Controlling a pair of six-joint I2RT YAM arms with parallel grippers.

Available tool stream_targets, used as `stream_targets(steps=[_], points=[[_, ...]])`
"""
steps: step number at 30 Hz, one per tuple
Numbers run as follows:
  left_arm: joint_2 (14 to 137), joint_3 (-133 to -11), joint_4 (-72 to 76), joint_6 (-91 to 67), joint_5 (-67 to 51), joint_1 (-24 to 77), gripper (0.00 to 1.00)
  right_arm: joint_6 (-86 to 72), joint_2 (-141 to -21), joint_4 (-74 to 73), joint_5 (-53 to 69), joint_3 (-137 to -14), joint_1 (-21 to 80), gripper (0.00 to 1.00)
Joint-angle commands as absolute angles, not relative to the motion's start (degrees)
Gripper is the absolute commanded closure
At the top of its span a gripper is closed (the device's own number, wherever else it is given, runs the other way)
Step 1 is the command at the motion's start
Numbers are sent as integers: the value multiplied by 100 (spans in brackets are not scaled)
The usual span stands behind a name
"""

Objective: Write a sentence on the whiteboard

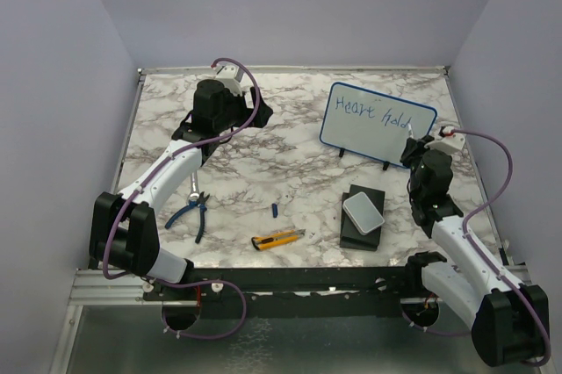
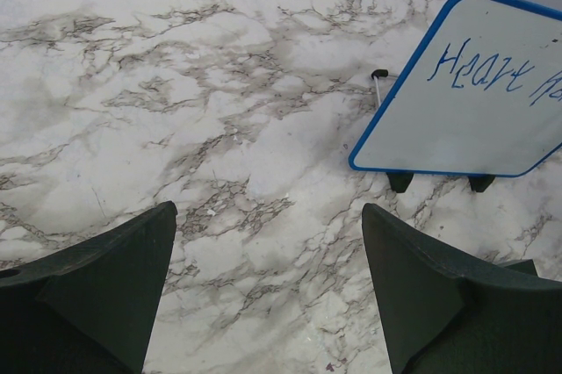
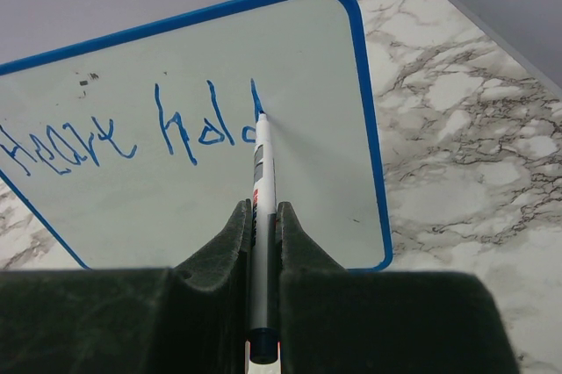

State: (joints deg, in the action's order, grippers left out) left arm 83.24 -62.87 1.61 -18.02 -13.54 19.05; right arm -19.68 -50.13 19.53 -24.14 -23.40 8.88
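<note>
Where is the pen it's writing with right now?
In the right wrist view, the pen is clamped in the right end effector, its tip against the whiteboard just after the blue writing, toward the table's far right side.

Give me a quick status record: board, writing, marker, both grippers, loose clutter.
whiteboard: upright on its feet, far right of the table
sentence: one blue line, reads roughly "Heart hold"
marker: tip on the board at a stroke right of the last word
right gripper: shut on the marker
left gripper: open, empty, above bare table
clutter: pliers, utility knife, near front
</note>
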Motion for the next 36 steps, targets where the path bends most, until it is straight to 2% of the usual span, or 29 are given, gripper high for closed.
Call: stream_targets(steps=[1,15,23,36], points=[[8174,-6214,264,-1806,-1430,1838,12,-2082,-4964,1660,-2441,-2224,853,100],[8146,-6215,264,-1812,-1413,1758,13,-2069,-4722,1530,-2722,-2264,846,99],[8145,-6214,264,-1820,-1415,1734,13,-1863,-4089,1356,-2465,-2317,848,99],[8114,-6214,264,-1811,-1423,1714,13,-1855,-4036,1444,-2189,-2397,631,99]])
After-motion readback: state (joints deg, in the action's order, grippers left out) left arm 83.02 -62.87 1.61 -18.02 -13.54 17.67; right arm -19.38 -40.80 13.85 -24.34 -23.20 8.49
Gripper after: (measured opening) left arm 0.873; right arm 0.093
